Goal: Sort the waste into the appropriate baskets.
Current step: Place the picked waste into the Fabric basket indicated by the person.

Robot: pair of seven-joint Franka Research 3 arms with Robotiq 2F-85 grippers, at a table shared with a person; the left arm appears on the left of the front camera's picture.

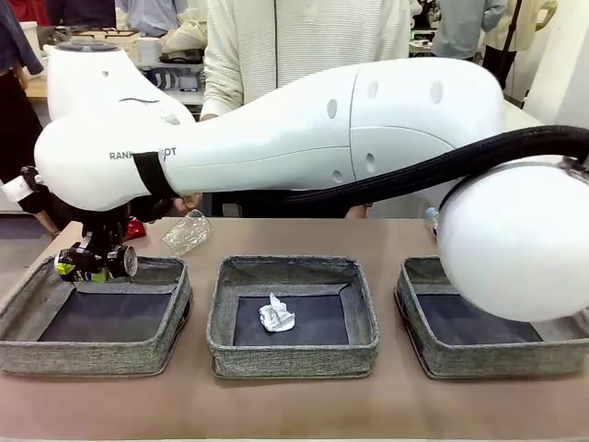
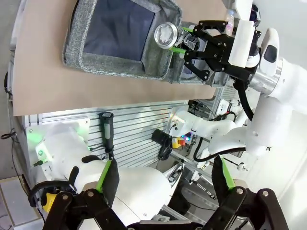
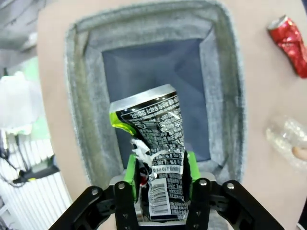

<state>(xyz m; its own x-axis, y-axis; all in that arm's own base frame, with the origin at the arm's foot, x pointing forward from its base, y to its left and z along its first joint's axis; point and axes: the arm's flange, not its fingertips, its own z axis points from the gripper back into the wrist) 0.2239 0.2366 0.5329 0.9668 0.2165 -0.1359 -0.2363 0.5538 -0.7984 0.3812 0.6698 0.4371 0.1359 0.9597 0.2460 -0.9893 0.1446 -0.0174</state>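
Right pincer (image 3: 160, 165) clamps the dark can (image 3: 151, 129), lying level above the left basket's (image 3: 225, 96) far edge; left pincer (image 2: 163, 187) gapes empty

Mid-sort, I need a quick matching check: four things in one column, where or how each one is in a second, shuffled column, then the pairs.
Things
1. paper ball
2. dark can
3. red can
4. left hand

Places or states
A. lying on the table, outside the baskets
B. open, holding nothing
C. gripped in the right hand over the left basket
D. inside the middle basket

Pairs: 1-D, 2-C, 3-A, 4-B
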